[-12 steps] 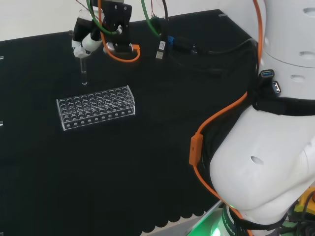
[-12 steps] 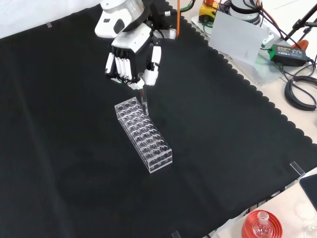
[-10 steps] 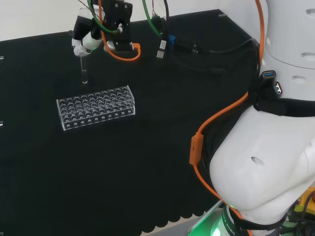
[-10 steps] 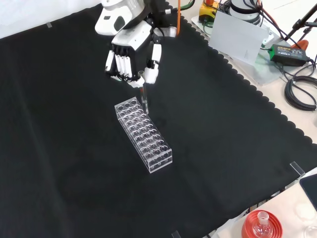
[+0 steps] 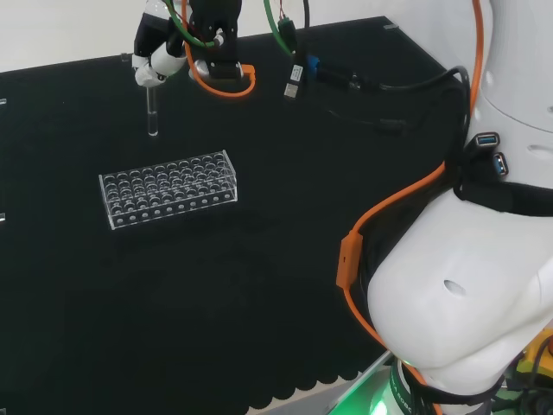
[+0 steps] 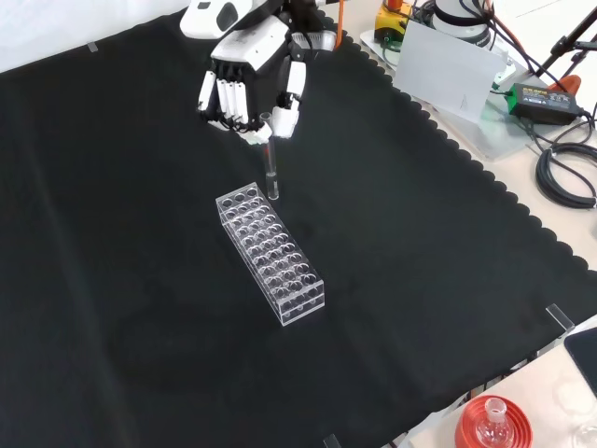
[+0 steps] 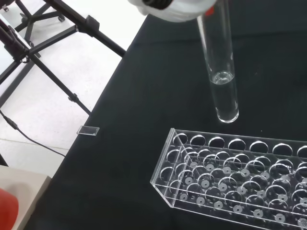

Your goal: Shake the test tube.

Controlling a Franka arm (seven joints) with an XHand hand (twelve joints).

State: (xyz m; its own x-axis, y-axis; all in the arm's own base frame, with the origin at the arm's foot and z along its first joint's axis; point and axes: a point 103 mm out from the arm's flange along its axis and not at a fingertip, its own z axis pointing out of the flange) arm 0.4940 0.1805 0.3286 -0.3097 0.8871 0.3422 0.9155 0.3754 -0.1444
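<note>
One desk (image 6: 112, 308) under black cloth carried the rack, and it was the biggest thing before me. Next in size came the clear rack (image 6: 271, 255) of round holes, lying flat on the cloth near the middle; in the front view it ran from upper left to lower right, and every hole I could see stood empty. My hand (image 6: 244, 86) hung above the rack's far end in the front view, and up at the left in the head view (image 5: 159, 59), with its fingers curled and the thumb pressed in, pinching the top of the tube (image 6: 270, 172). That tube hung upright from my grip, clear of the cloth and clear of the rack, its rounded bottom just past the rack's end. In the wrist view the tube (image 7: 221, 76) held a little clear liquid in its lower part, and the rack (image 7: 240, 177) lay just beside it.
</note>
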